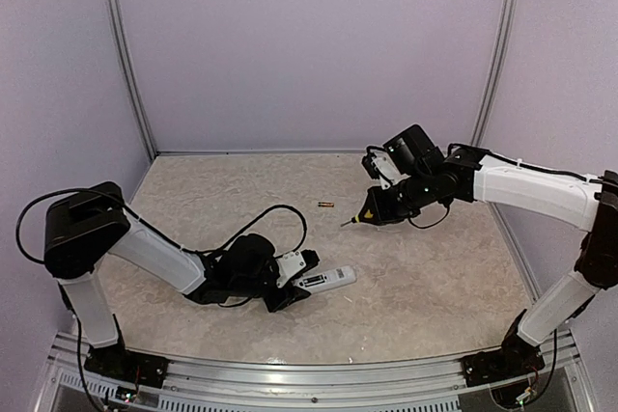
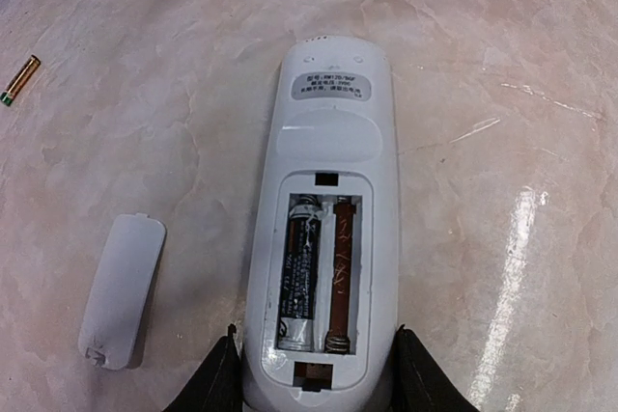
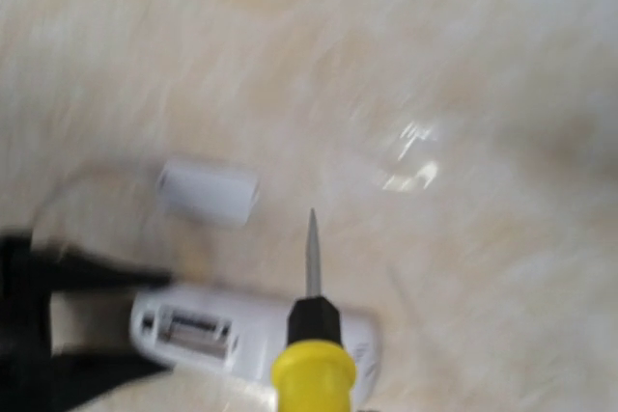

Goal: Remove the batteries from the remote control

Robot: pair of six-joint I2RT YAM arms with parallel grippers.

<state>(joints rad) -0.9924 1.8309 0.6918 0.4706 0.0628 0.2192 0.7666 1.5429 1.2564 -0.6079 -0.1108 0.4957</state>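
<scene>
Prying w/ the screwdriver (image 3: 311,354) clenched in my right pincer (image 1: 377,207) could go wrong. The tip may skid off the dark battery (image 2: 301,277) into the spring (image 2: 336,342), or lever the remote control (image 2: 328,142) out of my left pincer (image 2: 314,378), which grasps only its near end. That battery sits just ahead of the left fingertips; the gold battery (image 2: 19,79) lies well apart, far ahead-left.
</scene>
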